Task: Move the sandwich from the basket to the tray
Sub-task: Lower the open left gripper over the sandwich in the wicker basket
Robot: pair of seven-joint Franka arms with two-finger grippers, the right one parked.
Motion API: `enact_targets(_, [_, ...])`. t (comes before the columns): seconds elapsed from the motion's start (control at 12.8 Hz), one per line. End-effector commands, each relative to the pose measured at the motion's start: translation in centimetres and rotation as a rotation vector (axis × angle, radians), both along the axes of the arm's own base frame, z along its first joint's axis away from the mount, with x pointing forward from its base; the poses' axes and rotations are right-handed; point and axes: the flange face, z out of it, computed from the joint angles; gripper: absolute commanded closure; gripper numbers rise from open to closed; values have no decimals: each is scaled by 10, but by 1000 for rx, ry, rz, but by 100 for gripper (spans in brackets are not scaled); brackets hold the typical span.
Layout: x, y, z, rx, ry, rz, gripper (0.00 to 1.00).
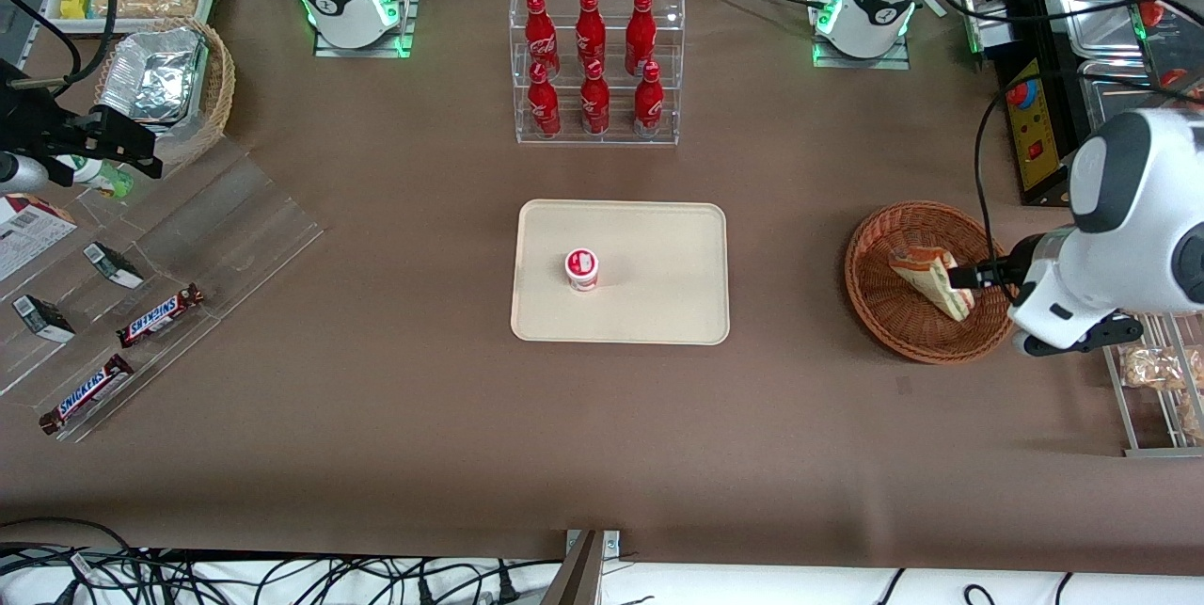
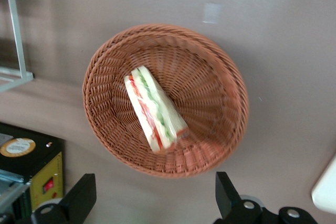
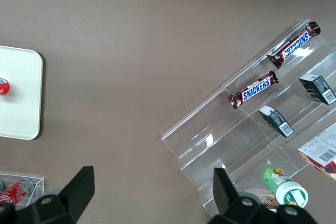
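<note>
While gripper (image 1: 969,278) hovers spread, sandwich (image 2: 153,107) lies in basket (image 2: 220,82)

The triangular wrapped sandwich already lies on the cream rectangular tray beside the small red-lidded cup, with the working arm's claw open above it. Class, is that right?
Not quite. The triangular wrapped sandwich lies in the round reddish-brown wicker basket, not on the cream rectangular tray, which holds only the small red-lidded cup. The left wrist view shows it. The working arm's claw is indeed open above the sandwich.

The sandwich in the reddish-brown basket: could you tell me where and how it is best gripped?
Probably from above, across the flat bread faces at mid-length: the sandwich stands on edge in the basket, filling layers up. The open gripper hangs above the rim.
</note>
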Motion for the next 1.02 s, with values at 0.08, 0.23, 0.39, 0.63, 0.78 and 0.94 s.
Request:
enact_targets(0.08, [-7,20,-42,91,-70,267,0])
enact_targets(0.23, [-18,25,-73,104,-64,326,0])
enact_targets(0.39, [-25,24,-92,115,-88,387,0])
enact_targets(0.63, [-42,21,-124,129,-108,445,0])
enact_targets(0.78, [-54,19,-140,158,-109,405,0])
enact_targets(0.94, [-60,19,-148,167,-98,401,0])
